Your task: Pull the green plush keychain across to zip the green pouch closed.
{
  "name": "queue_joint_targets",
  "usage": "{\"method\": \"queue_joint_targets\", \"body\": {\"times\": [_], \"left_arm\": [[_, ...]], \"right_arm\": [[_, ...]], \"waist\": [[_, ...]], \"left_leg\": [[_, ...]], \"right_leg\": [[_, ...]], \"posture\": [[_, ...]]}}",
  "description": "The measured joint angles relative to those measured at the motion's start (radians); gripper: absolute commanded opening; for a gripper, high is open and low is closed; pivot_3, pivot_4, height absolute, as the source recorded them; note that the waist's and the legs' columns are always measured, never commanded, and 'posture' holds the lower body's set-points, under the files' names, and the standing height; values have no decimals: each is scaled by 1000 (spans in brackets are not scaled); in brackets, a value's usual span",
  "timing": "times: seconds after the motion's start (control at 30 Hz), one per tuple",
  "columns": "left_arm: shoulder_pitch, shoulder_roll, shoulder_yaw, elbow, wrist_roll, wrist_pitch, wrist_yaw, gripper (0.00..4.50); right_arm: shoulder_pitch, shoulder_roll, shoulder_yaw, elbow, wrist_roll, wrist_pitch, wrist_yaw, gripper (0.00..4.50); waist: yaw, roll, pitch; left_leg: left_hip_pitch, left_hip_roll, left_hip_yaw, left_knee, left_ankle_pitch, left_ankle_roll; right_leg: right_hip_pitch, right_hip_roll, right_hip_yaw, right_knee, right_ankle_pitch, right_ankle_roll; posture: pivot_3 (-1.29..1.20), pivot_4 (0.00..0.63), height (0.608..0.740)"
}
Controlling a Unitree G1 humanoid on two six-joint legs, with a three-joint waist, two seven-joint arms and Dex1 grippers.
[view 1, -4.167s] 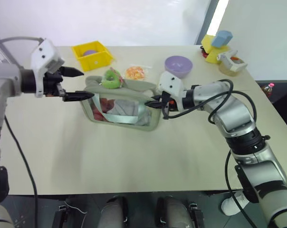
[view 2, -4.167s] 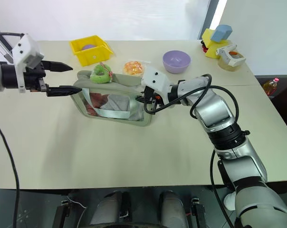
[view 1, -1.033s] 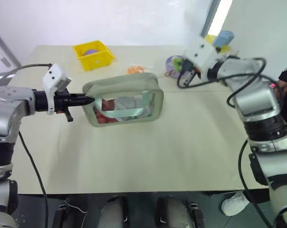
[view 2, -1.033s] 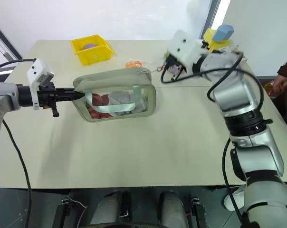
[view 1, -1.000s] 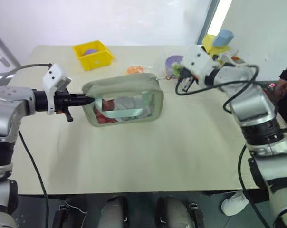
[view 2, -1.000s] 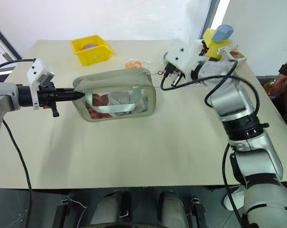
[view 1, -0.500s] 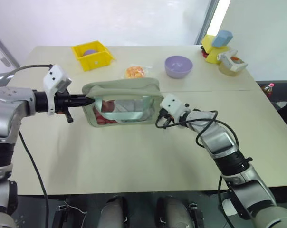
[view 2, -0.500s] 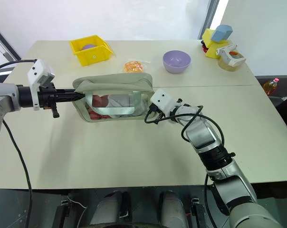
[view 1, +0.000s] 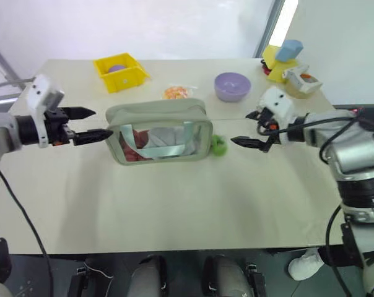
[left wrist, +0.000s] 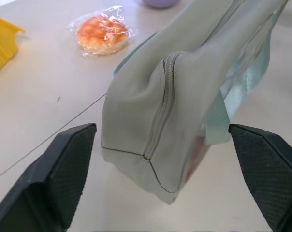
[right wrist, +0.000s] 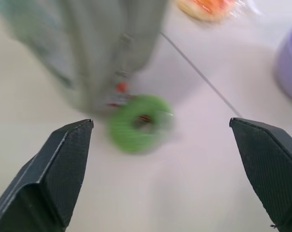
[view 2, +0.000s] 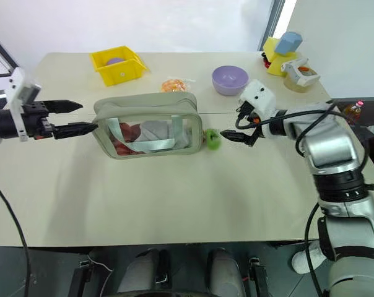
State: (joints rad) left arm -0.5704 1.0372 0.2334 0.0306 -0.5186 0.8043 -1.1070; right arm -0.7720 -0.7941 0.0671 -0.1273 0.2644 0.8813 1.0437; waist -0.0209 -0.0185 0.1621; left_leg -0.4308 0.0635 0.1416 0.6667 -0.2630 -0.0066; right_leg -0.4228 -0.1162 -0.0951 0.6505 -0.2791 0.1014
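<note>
The green pouch [view 1: 159, 133] stands upright on the table, red contents showing through its clear side. In the left wrist view its end [left wrist: 160, 125] shows the zipper run shut down the seam. The green plush keychain [view 1: 218, 145] lies on the table against the pouch's right end, a fuzzy ring [right wrist: 141, 123] hanging from the zipper pull. My left gripper [view 1: 104, 122] is open just off the pouch's left end, its fingers [left wrist: 54, 179] on either side of that end without touching. My right gripper [view 1: 239, 128] is open, a short way right of the keychain, holding nothing.
A yellow bin [view 1: 120, 71] stands at the back left. An orange-filled clear packet [view 1: 175, 93] lies behind the pouch, and a purple bowl [view 1: 231, 85] is further right. Yellow and blue items [view 1: 281, 60] and a small container [view 1: 301, 82] crowd the back right corner.
Both grippers have opened. The left let go of the pouch's left end and drew back. The right released the keychain at the pouch's right end and moved off to the right.
</note>
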Motion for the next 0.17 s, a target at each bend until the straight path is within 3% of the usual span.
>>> {"method": "queue_joint_targets", "body": {"times": [0.17], "left_arm": [[67,15,64,-42,-26,45,36,4436]], "right_arm": [[-107,38,-47,-85,154,148,-2,4439]], "waist": [[6,0,0]], "left_leg": [[0,0,0,0,0,0]], "right_leg": [[0,0,0,0,0,0]], "posture": [[0,150,740]]}}
